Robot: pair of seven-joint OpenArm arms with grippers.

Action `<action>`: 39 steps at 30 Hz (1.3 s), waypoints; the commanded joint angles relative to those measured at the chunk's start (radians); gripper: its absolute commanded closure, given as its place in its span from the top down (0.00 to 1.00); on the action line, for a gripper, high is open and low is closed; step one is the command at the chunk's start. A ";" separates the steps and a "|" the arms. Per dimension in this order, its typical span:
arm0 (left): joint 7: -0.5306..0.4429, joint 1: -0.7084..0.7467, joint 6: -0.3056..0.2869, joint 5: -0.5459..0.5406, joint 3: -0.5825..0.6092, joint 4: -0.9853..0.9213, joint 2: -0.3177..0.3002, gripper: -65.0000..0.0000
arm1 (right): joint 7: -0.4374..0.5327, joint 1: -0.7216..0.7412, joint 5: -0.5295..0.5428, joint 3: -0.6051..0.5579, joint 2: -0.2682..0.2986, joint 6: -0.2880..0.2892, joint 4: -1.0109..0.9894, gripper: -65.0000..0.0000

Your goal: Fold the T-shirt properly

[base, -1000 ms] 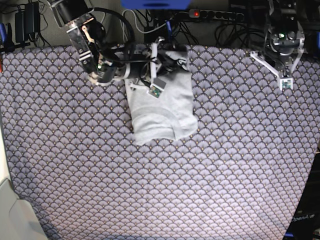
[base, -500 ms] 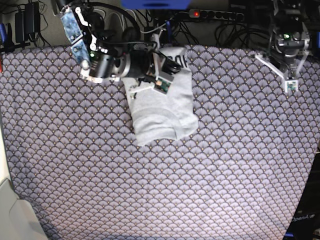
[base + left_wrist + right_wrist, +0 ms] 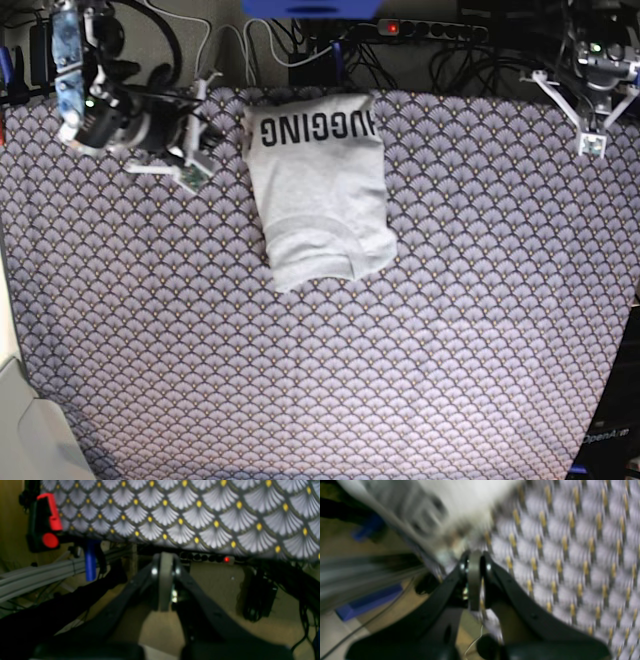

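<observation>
Since the earlier base frames the right gripper (image 3: 195, 165) has been drawn off the T-shirt (image 3: 320, 190) towards the table's far left corner, so that the black "HUGGING" lettering is now fully uncovered; the left gripper (image 3: 590, 135) has been shifted only slightly at the far right corner.

Both sets of jaws are seen pressed together in the wrist views, with nothing pinched between them.

The T-shirt is laid folded into a compact packet at the far middle of the purple tablecloth (image 3: 450, 330), its printed end at the back edge.

It is judged light, soft and limp; a hold is best taken at a corner or folded edge, pinching all layers together.

Counted: one T-shirt, one tablecloth, two grippers
</observation>
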 commanded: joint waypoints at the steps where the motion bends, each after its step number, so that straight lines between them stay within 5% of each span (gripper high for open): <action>1: -0.008 0.016 0.006 0.009 -0.001 0.017 -0.010 0.01 | 0.030 -0.024 0.024 0.027 0.014 0.004 0.030 0.00; 7: -0.012 0.080 0.015 0.016 0.131 0.012 -0.010 0.01 | 0.110 -0.205 0.024 0.142 0.028 0.004 0.030 0.00; 12: -0.107 0.134 0.017 0.024 0.239 -0.031 0.010 0.01 | 0.180 -0.348 0.007 0.202 0.051 0.004 0.028 0.00; 17: -0.224 0.143 0.017 0.133 0.325 -0.202 0.040 0.01 | 0.251 -0.417 -0.191 0.225 0.008 0.004 -0.079 0.00; 24: -0.376 0.063 0.017 0.162 0.371 -0.506 0.060 0.01 | 0.463 -0.359 -0.441 0.229 -0.058 0.004 -0.477 0.00; 32: -0.611 -0.067 0.017 0.162 0.399 -0.890 0.059 0.01 | 0.727 -0.133 -0.453 0.282 -0.036 0.004 -1.124 0.00; 39: -0.760 -0.250 0.017 0.159 0.444 -1.310 0.073 0.01 | 0.958 -0.067 -0.539 0.203 -0.044 0.004 -1.302 0.00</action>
